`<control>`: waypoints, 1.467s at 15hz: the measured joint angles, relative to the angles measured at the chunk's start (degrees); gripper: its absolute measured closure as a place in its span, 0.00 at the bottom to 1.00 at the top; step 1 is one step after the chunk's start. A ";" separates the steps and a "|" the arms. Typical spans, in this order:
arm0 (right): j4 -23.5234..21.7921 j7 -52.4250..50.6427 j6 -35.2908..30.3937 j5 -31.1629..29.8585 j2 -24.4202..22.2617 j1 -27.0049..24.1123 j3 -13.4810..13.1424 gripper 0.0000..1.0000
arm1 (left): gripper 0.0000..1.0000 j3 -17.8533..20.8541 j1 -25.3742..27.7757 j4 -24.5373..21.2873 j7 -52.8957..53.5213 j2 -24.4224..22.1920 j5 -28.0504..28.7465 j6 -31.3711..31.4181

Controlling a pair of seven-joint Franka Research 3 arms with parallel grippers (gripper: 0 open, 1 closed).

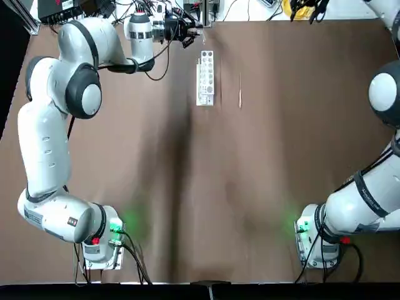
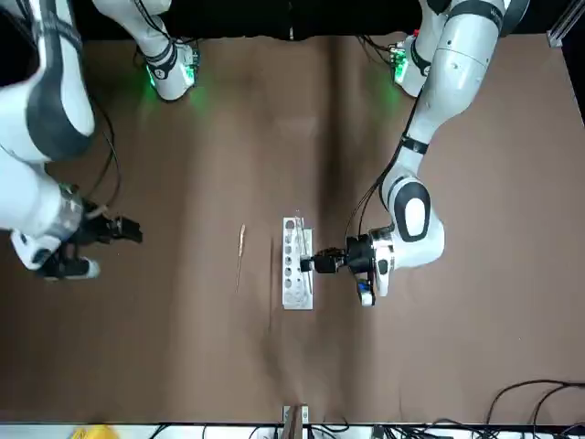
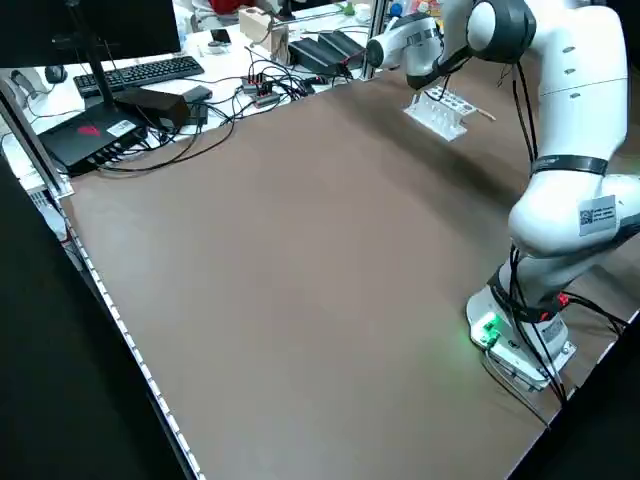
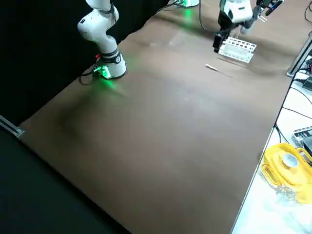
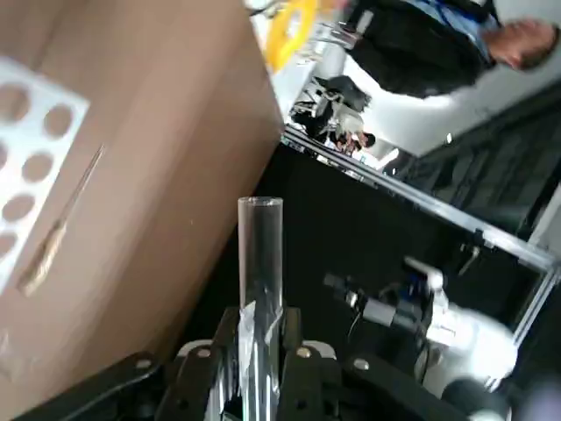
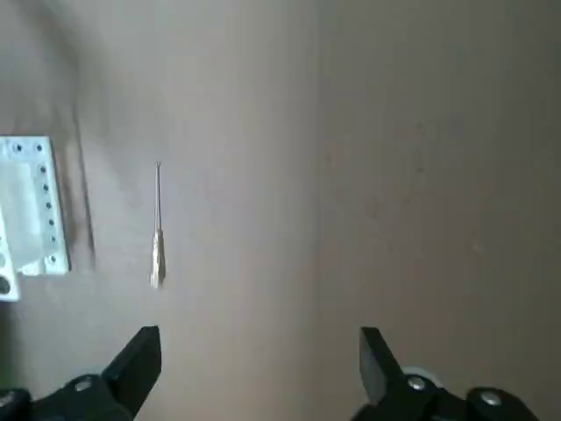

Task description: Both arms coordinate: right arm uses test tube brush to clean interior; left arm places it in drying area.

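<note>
So the test tube (image 5: pixel 260 289) is clamped between the left gripper (image 5: pixel 260 338)'s fingers, sticking out with its open mouth away from the wrist. In the front view that gripper sits right at the side of the drying area (image 2: pixel 295 263), the white rack with the round holes. It looks like the tube is lying roughly level next to the rack rather than upright over a hole, though honestly it's hard to make out there.

The test tube brush (image 1: pixel 240 90) is lying flat on the table just beside the rack, on the side away from the left arm, and nothing is touching it. The right gripper (image 6: pixel 254 368) has its fingers spread wide with nothing in them, well off toward the robot's right edge of the table, looking down at the brush from a distance.

What could go wrong: if the tube goes toward a hole while tilted, its end could catch the rim and shove the light rack sideways, maybe into the brush. A thin glass tube could also slip in the grip.
</note>
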 joint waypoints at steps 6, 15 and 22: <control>-0.28 0.10 -7.22 -0.40 -9.65 -0.97 0.00 0.00 | 0.77 -0.14 -0.07 -0.49 -27.57 -0.02 0.00 0.00; -4.32 0.09 -9.42 -2.67 -16.71 -3.77 -0.13 0.00 | 0.77 -0.05 2.06 -0.26 -50.29 2.84 -0.09 -5.90; -13.08 -1.91 -6.84 -2.98 -23.34 -3.86 0.50 0.00 | 0.77 -0.14 3.19 4.34 -52.37 9.43 -2.42 -9.23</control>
